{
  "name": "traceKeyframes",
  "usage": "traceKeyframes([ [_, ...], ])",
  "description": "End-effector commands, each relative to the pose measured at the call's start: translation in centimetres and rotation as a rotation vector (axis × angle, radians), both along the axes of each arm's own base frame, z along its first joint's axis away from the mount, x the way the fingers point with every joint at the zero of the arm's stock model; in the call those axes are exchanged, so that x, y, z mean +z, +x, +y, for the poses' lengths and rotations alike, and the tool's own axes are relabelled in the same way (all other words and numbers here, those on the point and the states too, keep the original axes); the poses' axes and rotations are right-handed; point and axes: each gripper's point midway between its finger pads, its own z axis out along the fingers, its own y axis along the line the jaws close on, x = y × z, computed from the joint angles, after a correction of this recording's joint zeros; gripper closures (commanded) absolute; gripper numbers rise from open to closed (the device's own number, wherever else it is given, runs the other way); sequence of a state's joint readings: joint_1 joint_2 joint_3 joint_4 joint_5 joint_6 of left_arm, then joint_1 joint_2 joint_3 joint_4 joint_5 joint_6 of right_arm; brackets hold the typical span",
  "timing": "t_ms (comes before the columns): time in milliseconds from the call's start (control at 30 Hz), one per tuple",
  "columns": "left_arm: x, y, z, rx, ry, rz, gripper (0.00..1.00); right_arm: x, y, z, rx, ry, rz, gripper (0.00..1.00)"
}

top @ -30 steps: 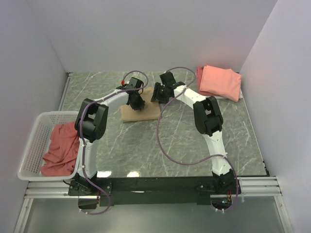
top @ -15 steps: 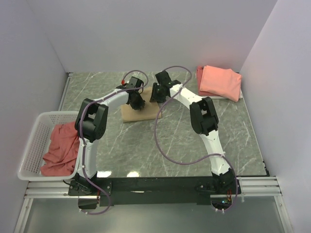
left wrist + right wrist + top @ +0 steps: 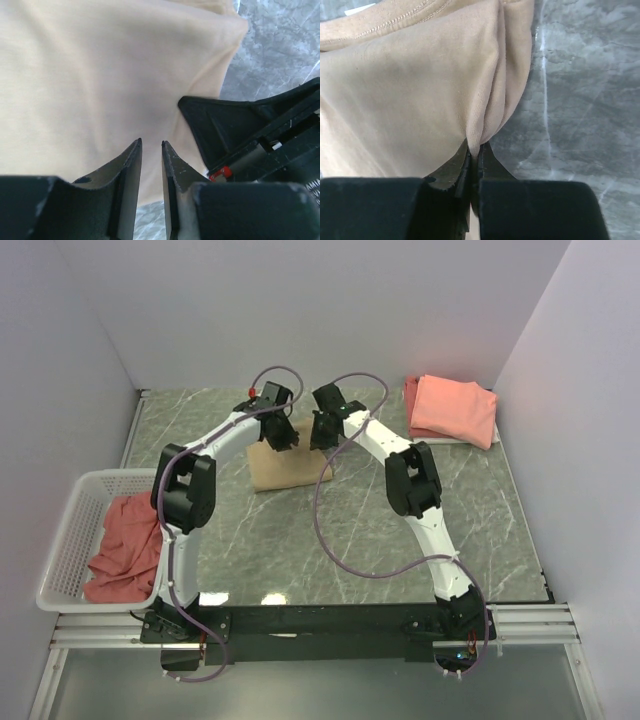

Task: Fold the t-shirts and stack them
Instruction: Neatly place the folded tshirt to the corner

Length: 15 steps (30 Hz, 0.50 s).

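My right gripper is clamped on a pinched fold at the right edge of the tan t-shirt. My left gripper sits over the cloth with its jaws narrowly apart, and I cannot tell whether it grips. The shirt lies folded on the table, toward the far side, slightly longer left-to-right.

Count it up: at least four shirts, namely one tan t-shirt, one salmon-pink t-shirt and two red t-shirts. One white basket, one worktop, and two hands: left hand, right hand.
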State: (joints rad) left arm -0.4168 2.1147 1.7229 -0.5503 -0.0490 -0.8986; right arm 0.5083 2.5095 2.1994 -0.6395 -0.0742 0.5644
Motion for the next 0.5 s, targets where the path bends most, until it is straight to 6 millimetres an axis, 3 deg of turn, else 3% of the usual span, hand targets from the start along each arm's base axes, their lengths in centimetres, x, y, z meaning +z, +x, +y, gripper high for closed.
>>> traceKeyframes([
  [0, 6.2, 0.2, 2.0, -0.002, -0.039, -0.090, 0.71, 1.0, 0.6, -2.2, -0.021, -0.113, -0.041, 1.00],
  [167, 8.8, -1.9, 4.0, -0.005, -0.043, -0.134, 0.71, 3.9, 1.9, -6.3, -0.069, -0.211, -0.115, 1.00],
  [267, 9.4, -3.8, 4.5, -0.035, -0.043, -0.135, 0.71, 5.4, 2.6, -9.3, -0.087, -0.319, -0.160, 1.00],
  [467, 9.8, -7.8, 5.3, -0.094, -0.047, -0.146, 0.71, 7.3, 3.5, -13.5, -0.022, -0.539, -0.228, 1.00],
])
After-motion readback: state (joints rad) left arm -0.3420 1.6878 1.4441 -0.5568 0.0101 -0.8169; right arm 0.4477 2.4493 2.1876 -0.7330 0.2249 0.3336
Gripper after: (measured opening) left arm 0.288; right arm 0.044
